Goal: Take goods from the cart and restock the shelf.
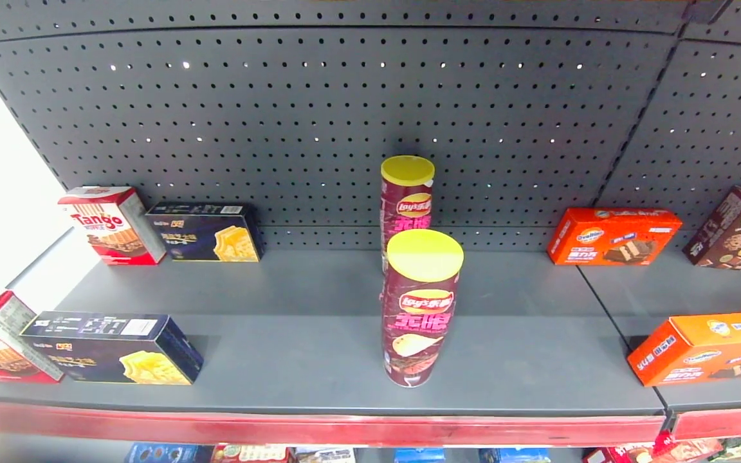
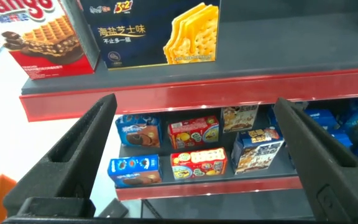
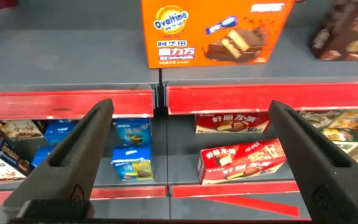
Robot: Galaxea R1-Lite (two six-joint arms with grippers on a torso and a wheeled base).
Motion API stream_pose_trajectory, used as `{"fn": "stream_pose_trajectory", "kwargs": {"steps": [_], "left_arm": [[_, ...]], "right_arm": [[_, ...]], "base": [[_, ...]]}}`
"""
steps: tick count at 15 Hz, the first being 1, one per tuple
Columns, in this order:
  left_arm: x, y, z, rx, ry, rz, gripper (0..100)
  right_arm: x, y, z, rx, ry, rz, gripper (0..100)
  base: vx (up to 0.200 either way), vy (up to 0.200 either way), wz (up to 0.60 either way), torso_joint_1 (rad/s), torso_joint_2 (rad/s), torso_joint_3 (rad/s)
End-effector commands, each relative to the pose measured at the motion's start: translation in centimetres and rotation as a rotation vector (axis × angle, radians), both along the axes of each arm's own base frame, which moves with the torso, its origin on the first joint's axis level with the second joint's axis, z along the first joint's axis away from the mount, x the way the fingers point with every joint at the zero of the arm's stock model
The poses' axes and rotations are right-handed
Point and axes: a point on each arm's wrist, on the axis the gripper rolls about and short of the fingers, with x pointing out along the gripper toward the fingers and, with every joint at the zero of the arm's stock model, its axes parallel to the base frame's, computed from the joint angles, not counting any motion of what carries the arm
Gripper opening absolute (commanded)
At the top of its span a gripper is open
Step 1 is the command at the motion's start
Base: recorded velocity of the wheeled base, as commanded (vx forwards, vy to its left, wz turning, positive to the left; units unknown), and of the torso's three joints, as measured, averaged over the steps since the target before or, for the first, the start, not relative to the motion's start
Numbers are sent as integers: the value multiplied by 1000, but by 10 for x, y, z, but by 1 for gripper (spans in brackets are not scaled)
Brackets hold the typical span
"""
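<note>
Two maroon chip cans with yellow lids stand upright on the grey shelf (image 1: 293,347), one near the front (image 1: 420,308) and one behind it by the pegboard (image 1: 406,199). My left gripper (image 2: 194,102) is open with nothing between its fingers, out in front of the shelf's red edge (image 2: 197,90), below a dark blue cracker box (image 2: 151,31) and a red wafer box (image 2: 42,37). My right gripper (image 3: 191,104) is also open and holds nothing, level with the red edge (image 3: 67,102) below an orange chocolate box (image 3: 216,31).
Red wafer boxes (image 1: 113,225) and dark blue cracker boxes (image 1: 113,347) line the shelf's left side. Orange boxes (image 1: 612,236) and a brown box (image 1: 737,226) sit at the right. Free shelf room lies on either side of the cans. A lower shelf holds several small boxes (image 2: 194,149).
</note>
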Motion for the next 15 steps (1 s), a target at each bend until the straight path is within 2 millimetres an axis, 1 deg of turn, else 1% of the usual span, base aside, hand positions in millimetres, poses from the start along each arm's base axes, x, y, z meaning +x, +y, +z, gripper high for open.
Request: {"fn": "stream_pose_trajectory", "kwargs": {"steps": [1,15], "left_arm": [[0,0,0,-2,2,1,100],[0,0,0,-4,2,3,100]], "right_arm": [[0,0,0,0,2,0,100],[0,0,0,-4,2,8,100]], "base": [[0,0,0,0,0,0],[0,0,0,0,0,0]]}}
